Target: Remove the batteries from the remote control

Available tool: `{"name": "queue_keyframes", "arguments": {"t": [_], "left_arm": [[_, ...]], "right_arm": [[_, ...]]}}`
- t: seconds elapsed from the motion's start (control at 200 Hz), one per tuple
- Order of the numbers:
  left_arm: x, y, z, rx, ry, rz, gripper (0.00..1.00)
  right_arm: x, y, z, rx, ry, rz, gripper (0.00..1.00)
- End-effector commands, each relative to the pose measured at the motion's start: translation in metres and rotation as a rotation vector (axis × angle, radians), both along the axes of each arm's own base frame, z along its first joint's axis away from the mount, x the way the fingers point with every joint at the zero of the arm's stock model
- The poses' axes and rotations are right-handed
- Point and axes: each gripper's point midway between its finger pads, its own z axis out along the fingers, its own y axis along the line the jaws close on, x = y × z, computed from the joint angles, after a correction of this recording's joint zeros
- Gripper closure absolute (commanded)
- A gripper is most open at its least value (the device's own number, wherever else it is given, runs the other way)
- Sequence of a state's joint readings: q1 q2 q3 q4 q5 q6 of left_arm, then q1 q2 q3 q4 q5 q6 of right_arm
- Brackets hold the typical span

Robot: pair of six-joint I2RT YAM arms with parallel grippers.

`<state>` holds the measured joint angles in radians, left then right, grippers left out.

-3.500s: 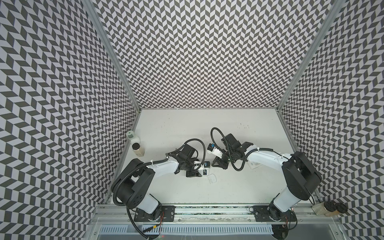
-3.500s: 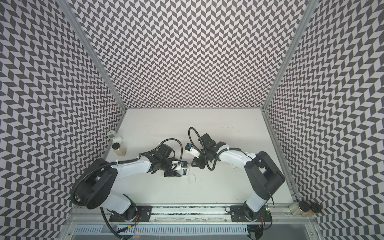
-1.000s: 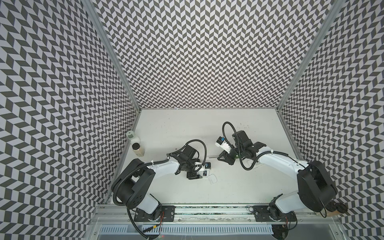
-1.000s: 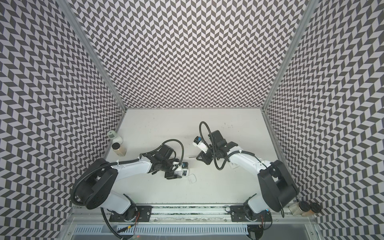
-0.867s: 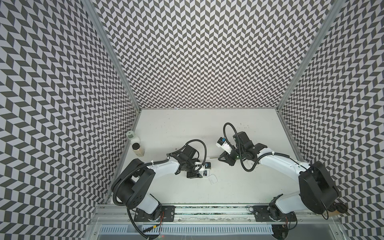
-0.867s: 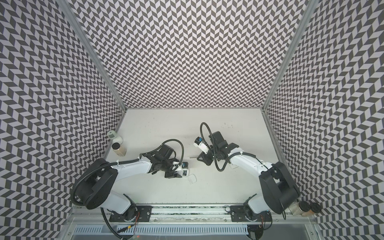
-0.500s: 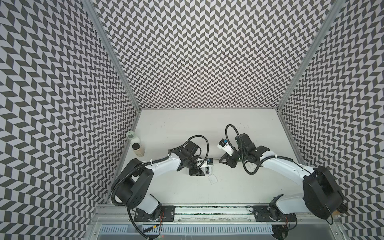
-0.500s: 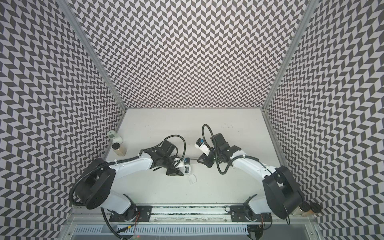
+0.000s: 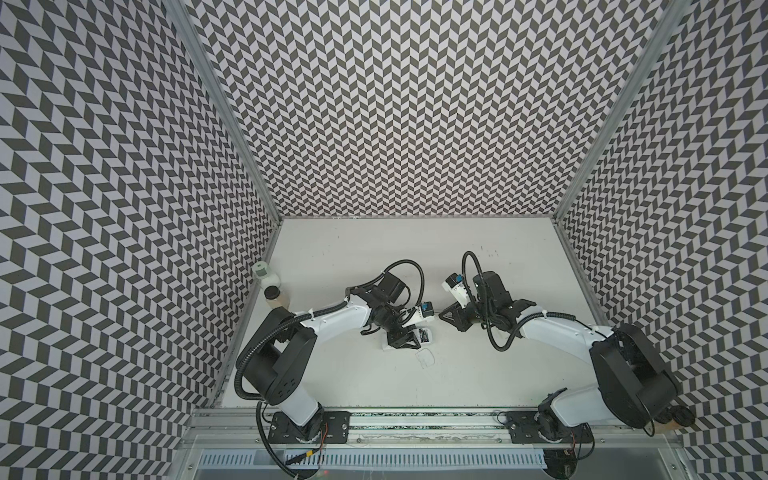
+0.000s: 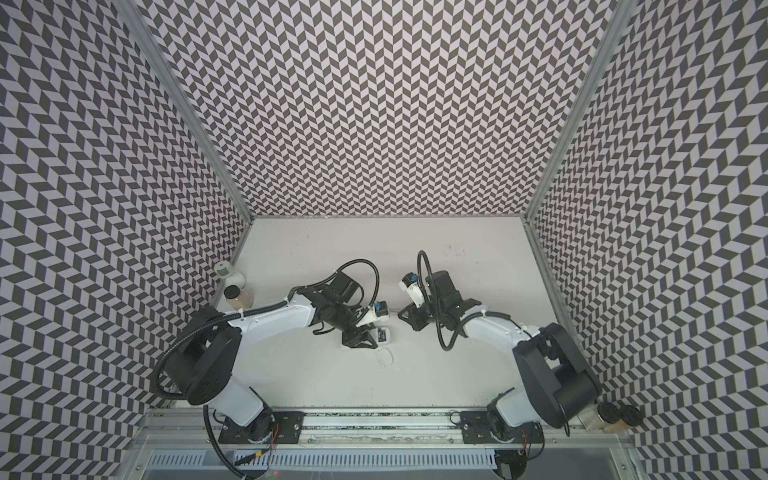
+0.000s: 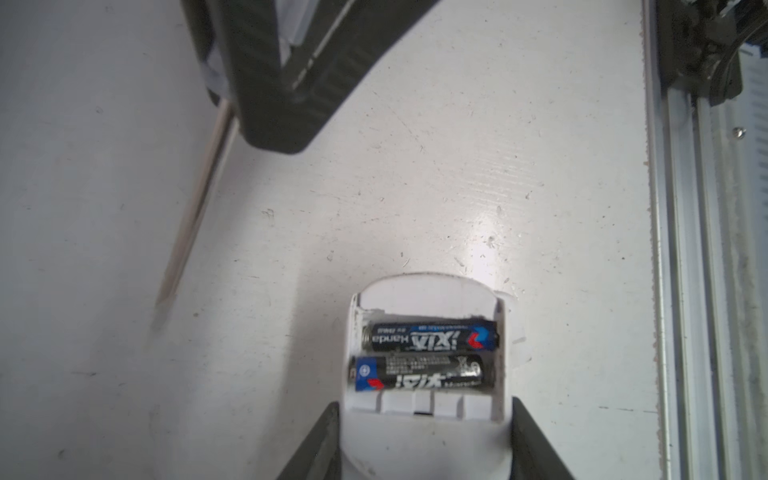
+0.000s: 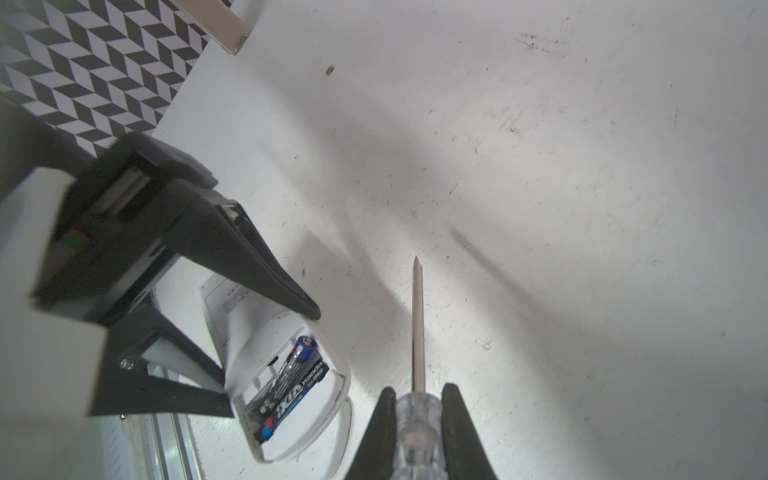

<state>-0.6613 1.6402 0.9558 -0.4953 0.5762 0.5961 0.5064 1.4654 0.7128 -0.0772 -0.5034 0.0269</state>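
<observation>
Gripping a white plastic remote control [image 11: 428, 297] by its two long sides, the left gripper [image 11: 424, 419] sets a black finger flat against each edge of the casing, as the left wrist view shows. In both top views this gripper [image 9: 405, 338] and the remote control [image 10: 383, 335] lie just left of the middle of the white tabletop [image 9: 374, 257], low in the frame. The battery bay is uncovered. Two black cylindrical batteries [image 11: 430, 337] with blue ends lie in it side by side, set across the width of the casing and close against one another; the right wrist view shows them [image 12: 297, 382] seated in the same bay. A clear rounded plastic cover [image 9: 426, 358] lies flat on the tabletop just below and right of the remote control. The right gripper [image 12: 419, 395] is clenched on a clear-handled metal screwdriver [image 12: 417, 324], the slim shaft reaching out past the fingertips over bare tabletop, apart from the remote control. Contact between tip and tabletop cannot be determined. In a top view the right gripper [image 10: 409, 320] sits right of centre, facing the left gripper across a short gap. Two small bottles [image 9: 274, 297] stand against the left wall at mid frame. Two dark-lidded jars [image 10: 611, 417] sit at the lower right.
</observation>
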Motion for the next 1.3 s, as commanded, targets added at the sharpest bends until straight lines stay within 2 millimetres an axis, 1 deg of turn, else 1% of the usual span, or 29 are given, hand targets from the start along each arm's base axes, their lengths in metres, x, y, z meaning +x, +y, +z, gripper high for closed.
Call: {"name": "queue_keyframes", "arguments": {"t": [0.0,0.075,0.125,0.195,0.24,0.325,0.391,0.441,0.531,0.611,0.701,0.731,0.771,0.821,0.901,0.951,0.976,1.041,1.056,1.076,1.121,1.141,1.172,1.202,1.227,1.247,1.267,1.297], "left_arm": [[0.007,-0.01,0.005,-0.054,0.133,0.057,1.0],[0.012,-0.014,0.003,-0.049,0.219,0.085,1.0],[0.011,-0.016,0.004,-0.058,0.28,0.089,1.0],[0.011,-0.019,0.005,-0.067,0.331,0.1,1.0],[0.011,-0.019,0.003,-0.066,0.358,0.108,1.0],[0.007,-0.021,-0.005,-0.041,0.45,0.121,1.0],[0.007,-0.024,-0.008,-0.032,0.532,0.136,1.0],[0.008,-0.024,-0.01,-0.028,0.562,0.144,1.0],[0.011,-0.024,-0.01,-0.026,0.548,0.152,1.0],[0.007,-0.027,-0.002,-0.058,0.582,0.141,1.0],[0.009,-0.029,0.007,-0.098,0.607,0.142,1.0],[0.013,-0.029,0.008,-0.09,0.587,0.153,1.0],[0.021,-0.028,0.007,-0.059,0.518,0.166,1.0],[0.035,-0.025,0.005,-0.025,0.44,0.224,1.0],[0.051,-0.017,0.002,-0.008,0.387,0.326,1.0],[0.048,-0.021,0.012,-0.043,0.395,0.306,1.0],[0.046,-0.021,0.014,-0.053,0.402,0.307,1.0],[0.045,-0.018,-0.001,-0.024,0.426,0.358,1.0],[0.044,-0.019,-0.001,-0.024,0.444,0.365,1.0],[0.039,-0.022,0.004,-0.04,0.475,0.351,1.0],[0.025,-0.034,0.024,-0.112,0.548,0.284,1.0],[0.022,-0.037,0.026,-0.115,0.546,0.266,1.0],[0.017,-0.039,0.02,-0.091,0.523,0.242,1.0],[0.017,-0.035,0.003,-0.046,0.504,0.256,1.0],[0.02,-0.029,-0.014,-0.003,0.507,0.311,1.0],[0.02,-0.025,-0.022,0.019,0.527,0.343,1.0],[0.019,-0.024,-0.022,0.018,0.552,0.346,1.0],[0.017,-0.027,-0.012,-0.018,0.59,0.325,1.0]], "right_arm": [[0.018,0.0,0.01,0.043,-0.058,-0.033,1.0],[0.021,-0.003,0.011,0.042,-0.064,-0.029,1.0],[0.02,-0.002,0.01,0.046,-0.058,-0.017,1.0],[0.017,0.0,0.003,0.037,-0.035,0.012,1.0],[0.017,0.0,-0.001,0.034,-0.023,0.011,1.0],[0.019,0.002,-0.002,0.039,-0.022,0.014,1.0],[0.021,0.002,-0.006,0.032,-0.016,0.01,1.0],[0.022,0.001,-0.008,0.026,-0.015,0.006,1.0],[0.024,0.002,-0.012,0.016,-0.002,0.006,1.0],[0.025,0.002,-0.01,0.017,-0.003,0.003,1.0],[0.028,0.002,-0.01,0.009,-0.008,0.001,1.0],[0.029,0.002,-0.011,0.002,-0.003,0.0,1.0],[0.03,0.002,-0.01,-0.001,-0.005,0.001,1.0],[0.03,0.003,-0.006,0.005,-0.009,-0.003,1.0],[0.031,0.003,-0.004,0.013,-0.019,-0.01,1.0],[0.03,0.003,-0.006,0.009,-0.008,-0.007,1.0],[0.029,0.003,-0.007,0.008,-0.005,-0.006,1.0],[0.027,0.002,-0.01,0.007,0.004,-0.009,1.0],[0.027,0.002,-0.011,0.007,0.004,-0.009,1.0],[0.026,0.002,-0.012,0.004,0.006,-0.008,1.0],[0.025,0.001,-0.013,0.0,0.007,-0.007,1.0],[0.025,0.0,-0.014,-0.002,0.009,-0.008,1.0],[0.025,0.0,-0.014,-0.006,0.011,-0.009,1.0],[0.025,0.0,-0.014,-0.009,0.01,-0.01,1.0],[0.025,-0.001,-0.015,-0.011,0.01,-0.012,1.0],[0.026,0.0,-0.014,-0.012,0.009,-0.011,1.0],[0.026,-0.001,-0.015,-0.014,0.012,-0.011,1.0],[0.026,0.0,-0.013,-0.012,0.011,-0.008,1.0]]}}
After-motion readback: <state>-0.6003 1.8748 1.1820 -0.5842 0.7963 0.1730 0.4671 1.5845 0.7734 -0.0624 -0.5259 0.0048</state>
